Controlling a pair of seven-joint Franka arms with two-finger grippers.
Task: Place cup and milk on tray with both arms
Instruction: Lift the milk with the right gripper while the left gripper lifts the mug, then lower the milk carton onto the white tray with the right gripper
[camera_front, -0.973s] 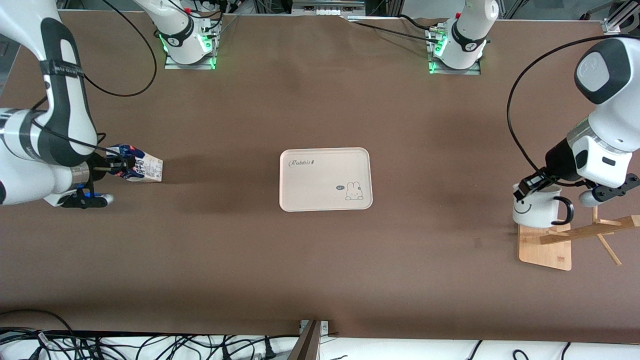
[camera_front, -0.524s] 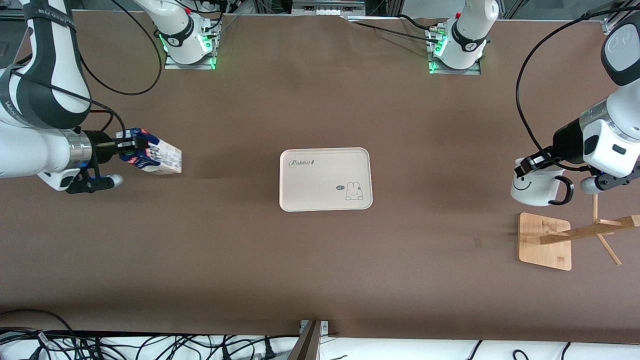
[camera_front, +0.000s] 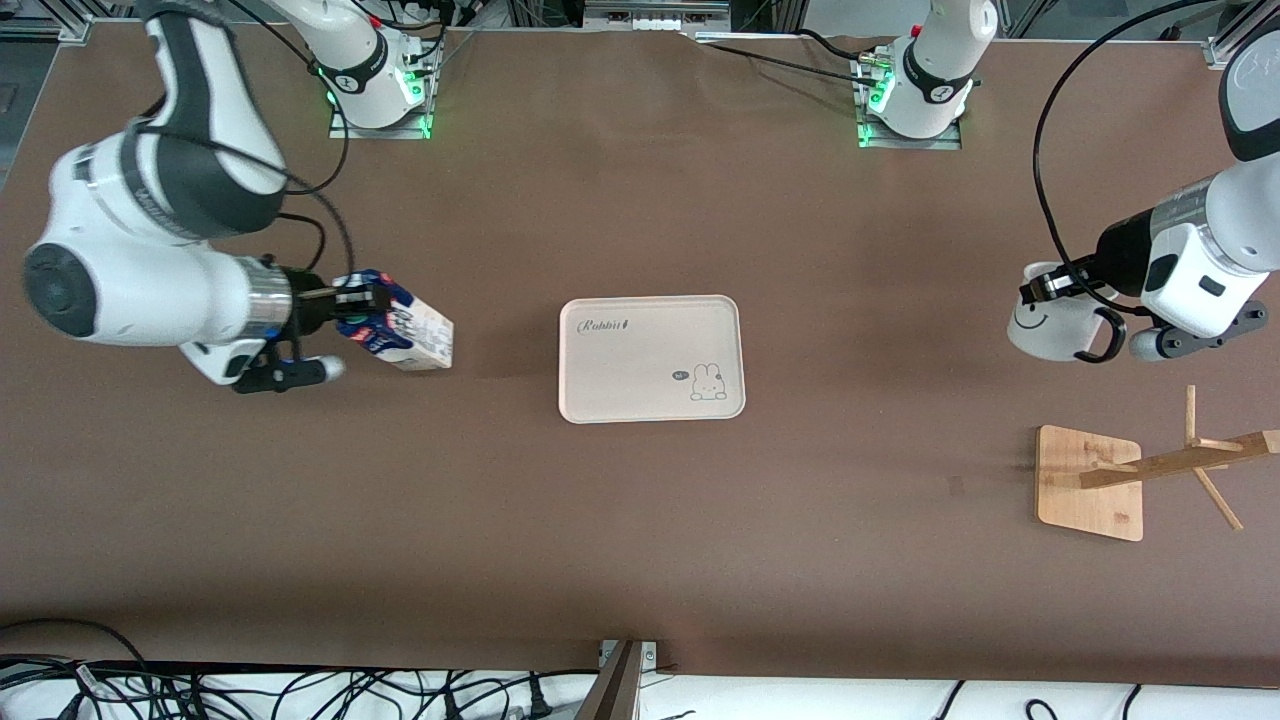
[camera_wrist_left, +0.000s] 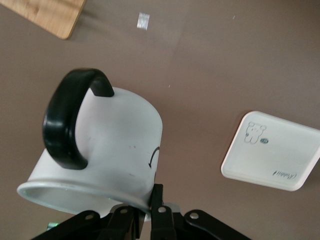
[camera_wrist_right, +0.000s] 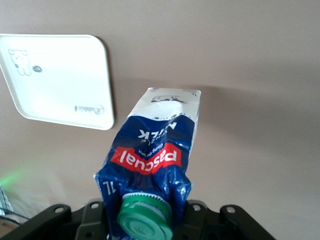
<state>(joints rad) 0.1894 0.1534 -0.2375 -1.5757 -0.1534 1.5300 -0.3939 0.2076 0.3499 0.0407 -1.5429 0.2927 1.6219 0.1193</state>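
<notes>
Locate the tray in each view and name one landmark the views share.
Front view: the tray lies mid-table, bare.
Left wrist view: at the picture's edge, past the held cup.
Right wrist view: in a corner, past the held milk.
Shared landmark: the tray's bunny drawing.

One cup (camera_front: 1045, 325), one milk carton (camera_front: 405, 333), one tray (camera_front: 650, 358), one bamboo rack (camera_front: 1095, 482), two arms (camera_front: 150, 260).

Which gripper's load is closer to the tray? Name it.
The right gripper: its milk hangs over the table just short of the tray. The left gripper holds the cup much farther off, near the left arm's end.
</notes>
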